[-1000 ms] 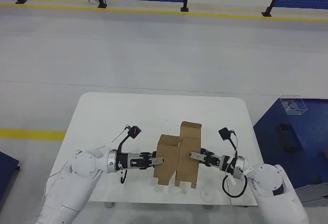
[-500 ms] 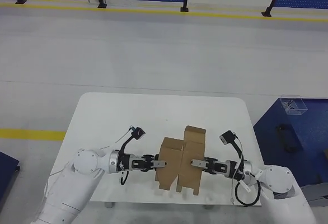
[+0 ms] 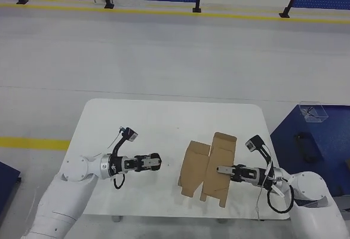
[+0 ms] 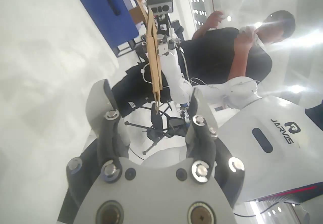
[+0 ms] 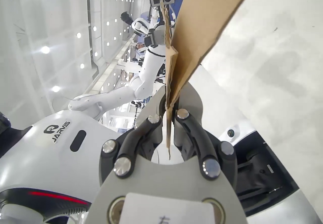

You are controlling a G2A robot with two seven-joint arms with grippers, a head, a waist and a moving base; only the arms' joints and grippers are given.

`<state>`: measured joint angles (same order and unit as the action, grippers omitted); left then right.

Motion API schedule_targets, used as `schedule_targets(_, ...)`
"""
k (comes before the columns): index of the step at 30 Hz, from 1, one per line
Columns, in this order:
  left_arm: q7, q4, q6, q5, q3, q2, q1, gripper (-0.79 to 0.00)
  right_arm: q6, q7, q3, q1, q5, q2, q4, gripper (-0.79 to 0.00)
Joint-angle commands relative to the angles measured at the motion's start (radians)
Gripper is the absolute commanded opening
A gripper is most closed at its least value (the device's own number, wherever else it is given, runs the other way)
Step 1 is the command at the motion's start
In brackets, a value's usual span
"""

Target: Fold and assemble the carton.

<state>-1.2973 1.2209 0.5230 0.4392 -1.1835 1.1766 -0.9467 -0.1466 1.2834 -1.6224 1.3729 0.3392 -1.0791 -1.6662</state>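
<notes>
The flattened carton [image 3: 205, 173] is lower right of centre in the top view, over the white table [image 3: 163, 119], with the right gripper [image 3: 221, 170] pinched tight on its right-hand edge. The left gripper [image 3: 157, 161] is off to the carton's left, fingers spread wide, holding nothing and clear of the cardboard.

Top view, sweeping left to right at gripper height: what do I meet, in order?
left gripper, open and holding nothing → carton → right gripper, shut on the carton's right edge → blue cabinet
</notes>
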Motion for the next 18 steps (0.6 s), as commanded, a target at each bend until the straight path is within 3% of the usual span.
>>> schedule_targets(1,-0.014,-0.008,-0.014,-0.009,-0.008,-0.006,-0.004,0.000,-0.002,0.000,0.001,0.000,0.000,0.000,0.000,-0.785)
schedule_targets(9,-0.009,-0.019,-0.019,-0.030,-0.011,-0.009,0.000,0.000,-0.008,-0.015,-0.001,-0.002,0.004,-0.001,-0.013,-0.785)
schedule_targets(12,-0.009,-0.019,-0.019,-0.030,-0.011,-0.009,0.000,0.000,-0.045,-0.017,-0.021,-0.015,0.109,0.000,-0.158,-0.785)
schedule_targets(18,-0.009,-0.019,-0.019,-0.030,-0.011,-0.009,0.000,0.000,-0.039,-0.065,-0.015,-0.100,0.137,0.004,-0.469,-0.785)
